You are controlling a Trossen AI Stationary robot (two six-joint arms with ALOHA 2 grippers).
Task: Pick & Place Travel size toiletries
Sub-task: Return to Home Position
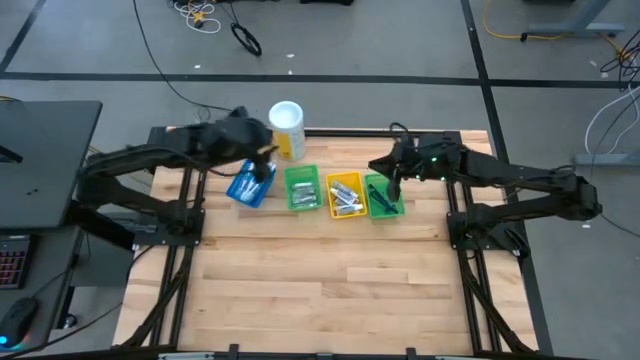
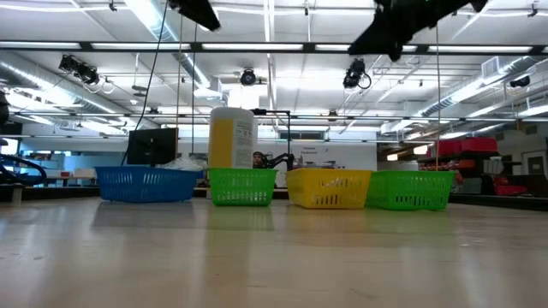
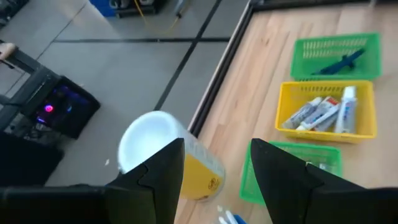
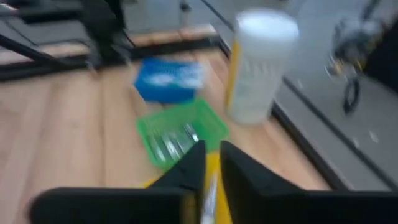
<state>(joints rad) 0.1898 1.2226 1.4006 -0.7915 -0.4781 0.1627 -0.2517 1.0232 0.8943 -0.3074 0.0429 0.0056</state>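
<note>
The toothpaste tubes (image 3: 323,113) lie together in the yellow bin (image 3: 323,87). One dark blue razor (image 3: 339,62) lies in the right green bin (image 3: 305,50), just beside the yellow one. Some silver tubes (image 4: 174,144) rest in the left green bin (image 4: 211,121). The blue bin (image 4: 149,90) holds pale items, too blurred to name.

The four bins stand in one row near the far edge of the wooden counter (image 1: 320,270), in the order blue, green, yellow, green. A tall white-and-yellow canister (image 1: 287,125) stands upright behind the blue and the left green bin.

The left tool (image 3: 217,149) hangs in the air over the blue bin, near the canister. Its fingers are partly open and hold nothing. The right tool (image 4: 212,152) hangs over the right green bin. Its fingers are close together, with only a narrow gap, and I see nothing between them. From counter height, both arms are well above the bins.
</note>
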